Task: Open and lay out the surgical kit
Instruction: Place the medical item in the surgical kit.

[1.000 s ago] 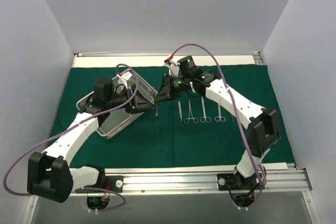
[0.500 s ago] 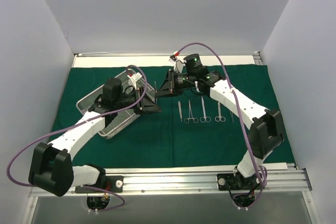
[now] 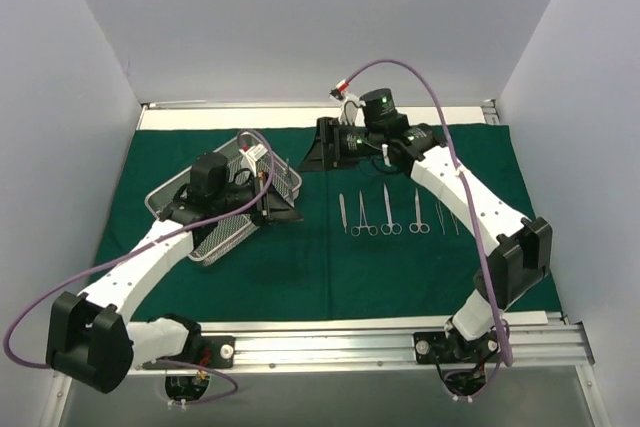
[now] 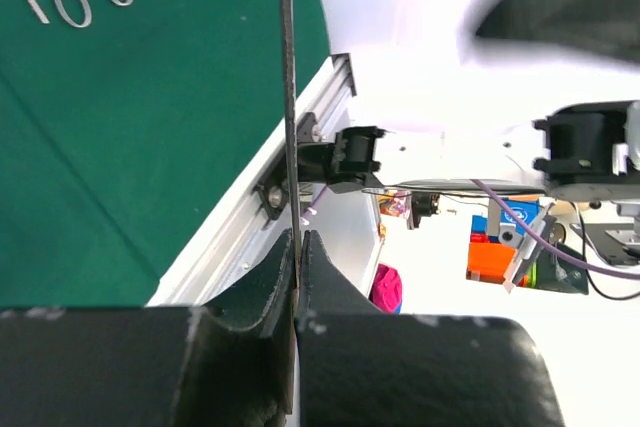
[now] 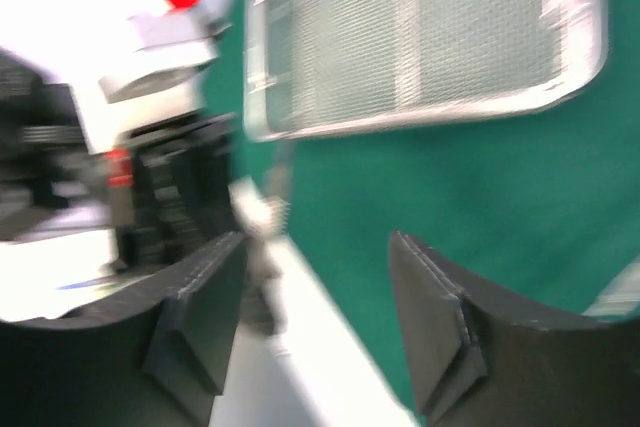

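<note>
Left pincer [image 4: 298, 247] was clamped fully shut on a slim steel instrument [image 4: 288, 97], which stuck straight out past the fingertips like a thin flat strip. From the wrist view it was edge-on, so I couldn't really tell what kind it was, maybe tweezers. From above, that pincer sat at the right end of the wire-mesh tray [image 3: 222, 235], which lay at an angle on the left half of the green drape [image 3: 300, 267].

The drape itself was spread flat over most of the worktop [image 3: 420, 115].

Right pincer [image 5: 315, 247] was about half open with nothing between its fingers. The wrist view was pretty blurry, but the gap was plain enough, with the tray and the green cloth showing past it. From the top it was up over the far middle of the drape, pointing left toward the tray and apart from it.

The row of instruments [image 3: 388, 215] lay side by side on the drape right of center, handles toward the near edge. Three were ring-handled, with a plain slender one at the left end and more thin ones on the right.
</note>
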